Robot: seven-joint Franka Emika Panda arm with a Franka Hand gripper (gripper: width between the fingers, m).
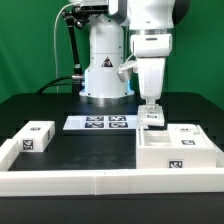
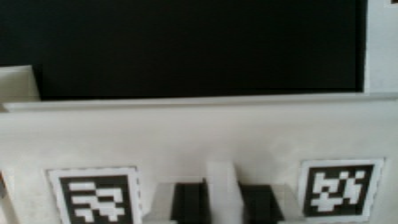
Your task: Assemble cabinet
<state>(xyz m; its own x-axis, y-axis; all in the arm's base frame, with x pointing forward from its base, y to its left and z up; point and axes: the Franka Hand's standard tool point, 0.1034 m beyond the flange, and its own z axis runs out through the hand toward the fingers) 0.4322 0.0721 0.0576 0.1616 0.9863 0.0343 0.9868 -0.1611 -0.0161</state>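
Note:
The white cabinet body [image 1: 178, 150] lies at the exterior view's right, with square tags on its faces. My gripper [image 1: 150, 112] is straight above its far left corner, fingers down on a small tagged white piece [image 1: 152, 121] there. In the wrist view the white piece [image 2: 196, 135] fills the lower half of the frame with two tags on it. The dark fingers [image 2: 185, 203] stand close together, and a thin white ridge [image 2: 222, 195] sits between them. The gripper [image 2: 222, 205] looks shut on that ridge. A small matching white block [image 1: 35, 138] with tags sits at the exterior view's left.
The marker board [image 1: 105, 122] lies flat in front of the robot base. Long low white frame rails [image 1: 100, 181] run along the front edge and up the exterior view's left side. The table top [image 1: 90, 148] is black.

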